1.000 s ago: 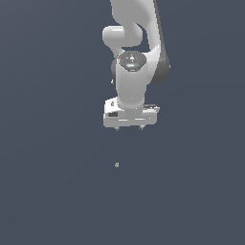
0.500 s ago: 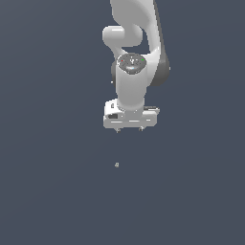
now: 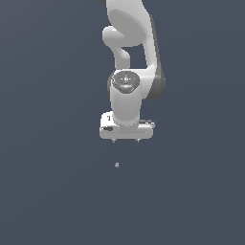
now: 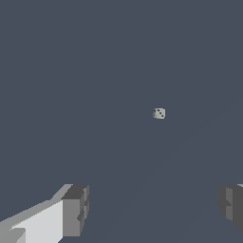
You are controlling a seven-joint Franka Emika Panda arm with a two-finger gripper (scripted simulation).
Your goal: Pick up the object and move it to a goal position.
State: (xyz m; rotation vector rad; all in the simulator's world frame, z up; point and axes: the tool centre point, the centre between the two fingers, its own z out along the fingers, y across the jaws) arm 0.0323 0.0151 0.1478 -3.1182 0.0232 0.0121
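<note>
The object (image 3: 116, 165) is a tiny pale grey-beige speck on the dark grey floor in the exterior view. In the wrist view it (image 4: 159, 113) looks like a small pale cube with dark dots. My white gripper (image 3: 126, 141) hangs above the object, slightly toward the exterior view's right, apart from it. Its fingertips (image 4: 76, 210) stand wide apart in the wrist view, with nothing between them. The gripper is open and empty.
The white Panda arm (image 3: 129, 57) rises from the gripper to the top of the exterior view. A plain dark grey floor (image 3: 48, 191) surrounds everything.
The gripper has turned slightly, so its body now sits level and squarer to the exterior camera. The object has not moved.
</note>
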